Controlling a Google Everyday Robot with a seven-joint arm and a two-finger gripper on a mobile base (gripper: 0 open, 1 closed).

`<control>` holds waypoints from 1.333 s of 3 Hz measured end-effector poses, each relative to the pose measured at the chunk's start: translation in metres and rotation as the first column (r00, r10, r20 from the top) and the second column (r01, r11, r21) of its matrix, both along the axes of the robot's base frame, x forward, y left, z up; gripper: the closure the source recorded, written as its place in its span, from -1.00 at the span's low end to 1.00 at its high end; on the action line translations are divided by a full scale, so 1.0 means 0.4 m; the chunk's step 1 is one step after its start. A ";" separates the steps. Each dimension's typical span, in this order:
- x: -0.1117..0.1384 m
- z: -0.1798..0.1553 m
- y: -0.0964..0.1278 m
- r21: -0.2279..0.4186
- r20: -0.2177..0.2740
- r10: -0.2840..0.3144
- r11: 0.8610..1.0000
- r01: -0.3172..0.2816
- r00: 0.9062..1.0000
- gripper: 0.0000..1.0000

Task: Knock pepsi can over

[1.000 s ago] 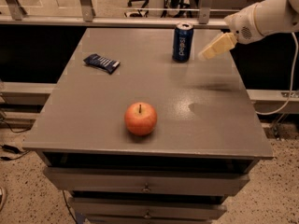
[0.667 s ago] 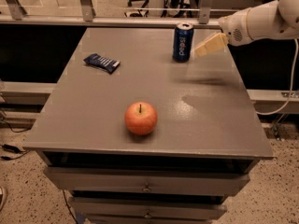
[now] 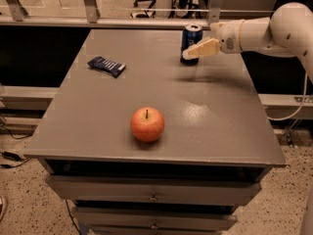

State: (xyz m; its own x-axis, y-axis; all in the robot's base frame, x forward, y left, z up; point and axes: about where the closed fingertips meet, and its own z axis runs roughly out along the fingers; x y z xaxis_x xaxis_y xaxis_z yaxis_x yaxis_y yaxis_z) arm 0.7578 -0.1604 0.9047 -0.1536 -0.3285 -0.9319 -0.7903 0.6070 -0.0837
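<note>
The gripper (image 3: 188,55) has swung leftward from the upper right of the frame. A second ago it hung clear to the right of the can (image 3: 191,37); now its tip lies across the can's lower front. It looks to be touching, though it may only be passing in front of the can. Whether the gripper is open or closed I cannot tell.

The can stands upright near the table's (image 3: 215,116) far edge, upper middle of the frame, where it stood before. So the knock is not yet done, and the gripper is just arriving at the can.

Count:
- one can
- one apple (image 3: 147,124), lower centre
- one snack wrapper (image 3: 106,65), upper left
- one gripper
</note>
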 end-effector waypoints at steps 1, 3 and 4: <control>0.008 -0.010 0.050 0.055 0.008 0.026 0.998 -0.027 1.000 -0.68; -0.010 -0.004 0.055 0.108 0.020 0.036 0.993 -0.038 0.999 0.42; -0.030 0.025 0.036 0.118 0.026 0.047 0.992 -0.050 0.999 0.87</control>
State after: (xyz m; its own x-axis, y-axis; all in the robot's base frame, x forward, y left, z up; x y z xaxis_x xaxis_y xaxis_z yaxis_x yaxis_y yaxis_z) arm 0.7460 -0.1460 0.9149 -0.1180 -0.2217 -0.9680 -0.8179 0.5744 -0.0318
